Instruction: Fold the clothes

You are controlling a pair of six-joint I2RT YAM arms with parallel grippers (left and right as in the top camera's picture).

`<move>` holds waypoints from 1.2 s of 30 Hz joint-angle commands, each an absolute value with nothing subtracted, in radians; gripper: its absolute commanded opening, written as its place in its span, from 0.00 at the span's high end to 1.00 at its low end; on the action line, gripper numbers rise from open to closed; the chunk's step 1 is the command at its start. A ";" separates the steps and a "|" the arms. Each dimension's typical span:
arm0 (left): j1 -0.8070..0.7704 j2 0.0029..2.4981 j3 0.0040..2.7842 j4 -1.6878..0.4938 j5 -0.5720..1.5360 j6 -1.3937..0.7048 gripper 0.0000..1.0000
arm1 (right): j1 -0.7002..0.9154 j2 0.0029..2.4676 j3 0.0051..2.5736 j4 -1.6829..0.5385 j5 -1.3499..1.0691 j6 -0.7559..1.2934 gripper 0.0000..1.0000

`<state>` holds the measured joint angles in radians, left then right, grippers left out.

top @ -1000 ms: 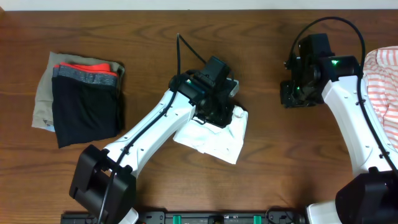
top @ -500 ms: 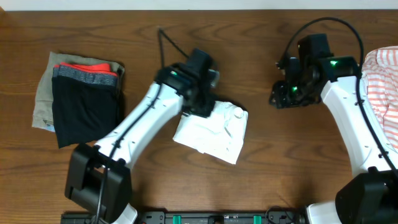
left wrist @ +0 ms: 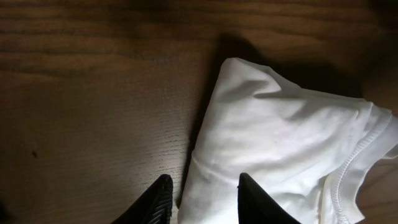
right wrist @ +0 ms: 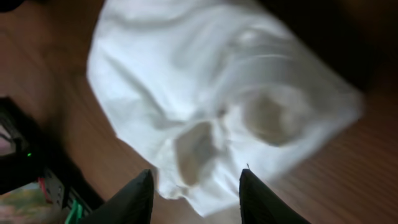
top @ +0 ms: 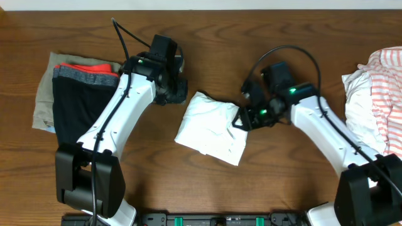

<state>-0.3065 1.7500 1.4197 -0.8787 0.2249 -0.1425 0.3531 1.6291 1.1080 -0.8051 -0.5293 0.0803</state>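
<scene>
White shirt (top: 212, 129) lies folded in a rough, tilted rectangle mid-table (top: 282, 37), a bit toward the near edge, wrinkled on top. Left arm (top: 119, 119) reaches in from the near-left, and its head sits just beside the shirt's upper-left corner. Left jaws are apart with nothing clamped. In the left wrist view the two dark fingers (left wrist: 155, 202) straddle the shirt's left edge (left wrist: 273, 130) from above, with bare wood to the left and a ribbed hem or collar seam (left wrist: 351, 171) at the right. Can't tell if the fingers touch the cloth. Right arm (top: 326, 129) comes in from the near-right, its head at the shirt's right edge. Right jaws are also apart and empty. The right wrist view is blurred, with its fingers (right wrist: 134, 199) over crumpled white cloth (right wrist: 205, 93). Far left is a folded stack (top: 81, 100): black piece on top, grey band and orange-red showing at its far end, beige underneath. At the right table edge is a striped garment (top: 383, 81), white with orange stripes, crumpled and unfolded, well apart from the shirt.
</scene>
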 commanded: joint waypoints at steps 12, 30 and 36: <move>-0.304 1.745 1.431 -0.881 0.212 -0.144 0.62 | 0.490 1.622 1.051 -0.765 -0.415 0.165 0.56; -0.304 1.745 1.431 -0.881 0.212 -0.144 0.61 | 0.492 1.623 0.926 -0.638 -0.422 0.216 0.60; -0.304 1.745 1.431 -0.881 0.212 -0.144 0.61 | 0.492 1.623 0.901 -0.636 -0.424 0.217 0.99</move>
